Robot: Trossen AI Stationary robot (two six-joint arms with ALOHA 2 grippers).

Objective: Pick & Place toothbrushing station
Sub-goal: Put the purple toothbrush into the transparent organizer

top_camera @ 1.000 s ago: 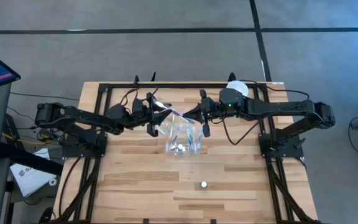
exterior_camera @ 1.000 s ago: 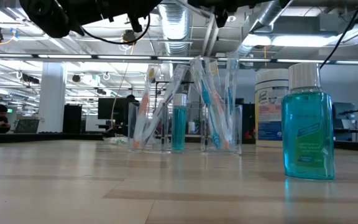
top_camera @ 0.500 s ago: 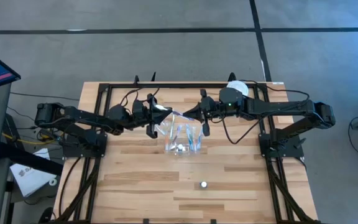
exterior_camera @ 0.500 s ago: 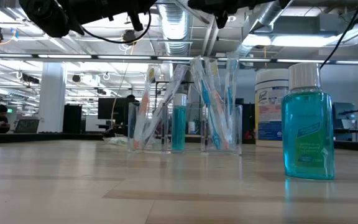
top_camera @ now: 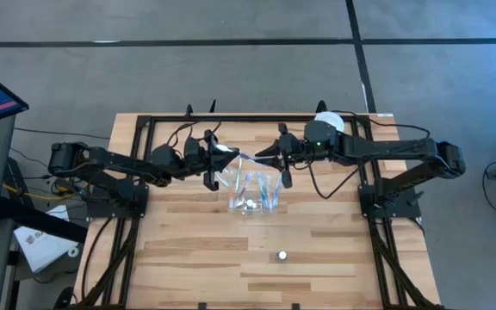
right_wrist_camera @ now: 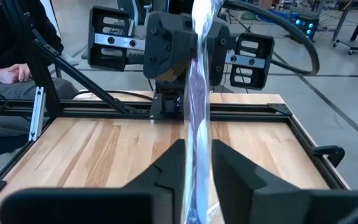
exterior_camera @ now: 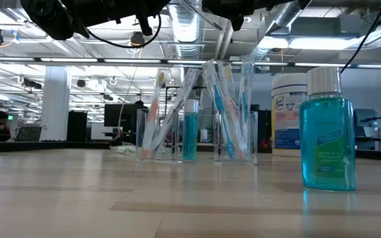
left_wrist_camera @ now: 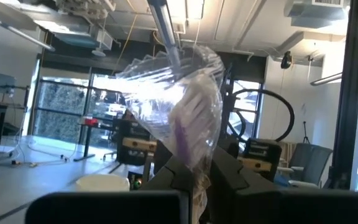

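Note:
A toothbrush in a crinkled clear wrapper (top_camera: 246, 158) hangs in the air between my two grippers, above a clear holder (top_camera: 252, 194) that stands on the table. The holder (exterior_camera: 197, 112) keeps several toothbrushes leaning in it and a small tube with blue in it (exterior_camera: 190, 129). My left gripper (top_camera: 231, 157) comes from the table's left and is shut on the wrapped brush (left_wrist_camera: 191, 124). My right gripper (right_wrist_camera: 197, 162) comes from the right. It is open, its fingers close on either side of the wrapper (right_wrist_camera: 197, 93). My left gripper pinches one end of the wrapped toothbrush (left_wrist_camera: 197, 158) between its two fingers. The fingers come roughly level from the table's left, tipped a little upward. The wrapper runs on past the fingertips toward the other arm, clear of the table and the holder. My right gripper: I cannot tell whether its fingers touch the wrapper.
A bottle of blue mouthwash (exterior_camera: 328, 132) with a white cap (top_camera: 282, 255) stands near the front edge. A large white tub (top_camera: 330, 123) stands at the back right, under the right arm. A dark frame (top_camera: 145, 129) borders the wooden table.
In the high view my left gripper has shut on the wrapped toothbrush. Both arms have stayed in place above the holder, and the brush has kept its place between them.

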